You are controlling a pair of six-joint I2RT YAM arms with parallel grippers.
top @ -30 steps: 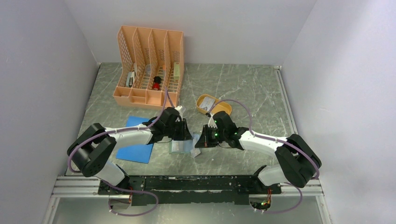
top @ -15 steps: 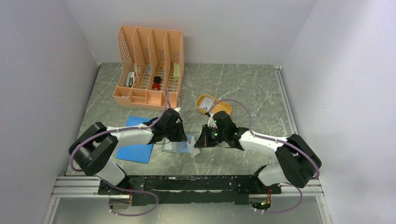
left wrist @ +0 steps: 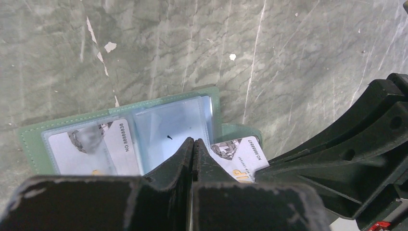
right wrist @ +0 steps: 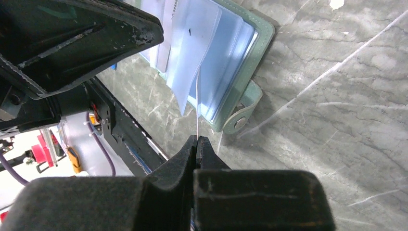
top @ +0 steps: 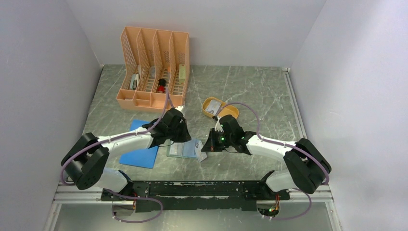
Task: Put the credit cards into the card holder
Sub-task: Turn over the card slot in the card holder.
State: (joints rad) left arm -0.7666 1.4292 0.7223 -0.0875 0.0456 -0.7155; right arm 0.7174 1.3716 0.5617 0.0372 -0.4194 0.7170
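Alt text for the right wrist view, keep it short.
The right gripper pinches a credit card, seen edge-on, pointing at the clear pockets of the open green card holder, which lies on the marble table.

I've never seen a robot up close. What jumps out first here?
The left arm and right arm meet over an open sage-green card holder near the front middle of the table. The right jaws are shut on a pale credit card at the holder's edge, while the left jaws are shut on nothing just above the holder. At back left stands an orange file organiser.
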